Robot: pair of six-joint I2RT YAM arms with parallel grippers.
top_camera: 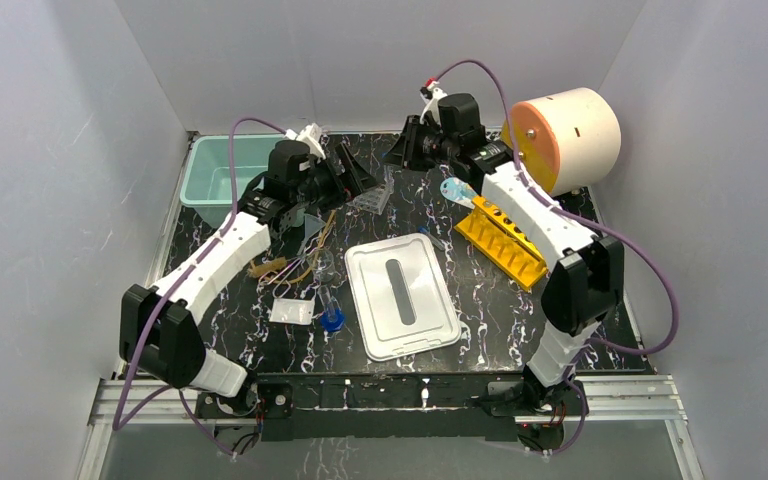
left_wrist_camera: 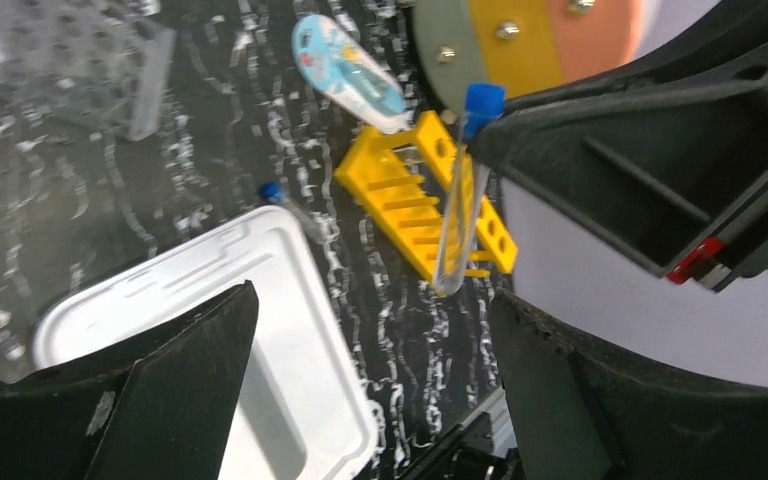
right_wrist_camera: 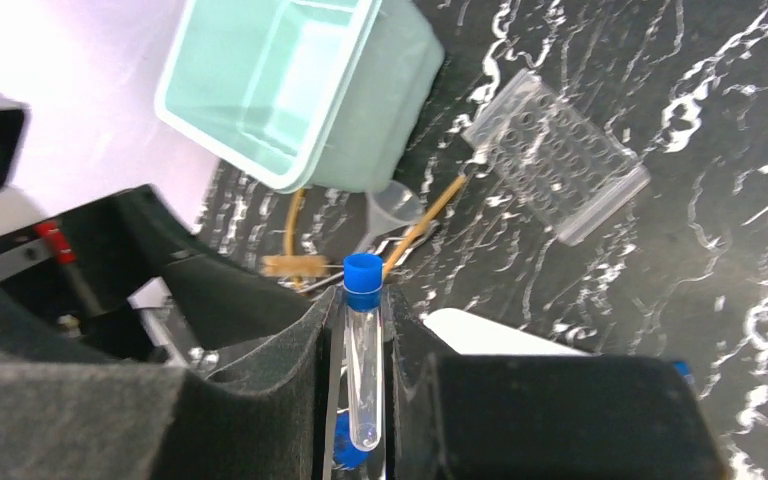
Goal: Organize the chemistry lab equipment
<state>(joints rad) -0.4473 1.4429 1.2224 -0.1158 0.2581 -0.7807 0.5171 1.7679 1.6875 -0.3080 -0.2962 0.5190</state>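
My right gripper (right_wrist_camera: pixel 363 345) is shut on a clear blue-capped tube (right_wrist_camera: pixel 363 360), held upright above the back middle of the table. In the left wrist view the same tube (left_wrist_camera: pixel 463 200) hangs from the right gripper's black jaws, just beyond my left gripper (left_wrist_camera: pixel 370 390). The left gripper is open with nothing between its fingers. From above, the left gripper (top_camera: pixel 348 172) and right gripper (top_camera: pixel 407 147) face each other closely. The yellow rack (top_camera: pixel 500 240) lies at the right and the clear rack (top_camera: pixel 372 195) at the back centre. Tan tubing (top_camera: pixel 280 268) and a funnel (right_wrist_camera: pixel 392 210) lie at the left, and another blue-capped tube (top_camera: pixel 331 312) lies in the middle.
A teal bin (top_camera: pixel 222 170) stands at the back left, and a white lid (top_camera: pixel 400 295) lies in the middle. The cream drum (top_camera: pixel 565 140) sits at the back right, with a blue-and-white packet (top_camera: pixel 457 190) in front of it. A small white packet (top_camera: pixel 292 311) lies near the front left.
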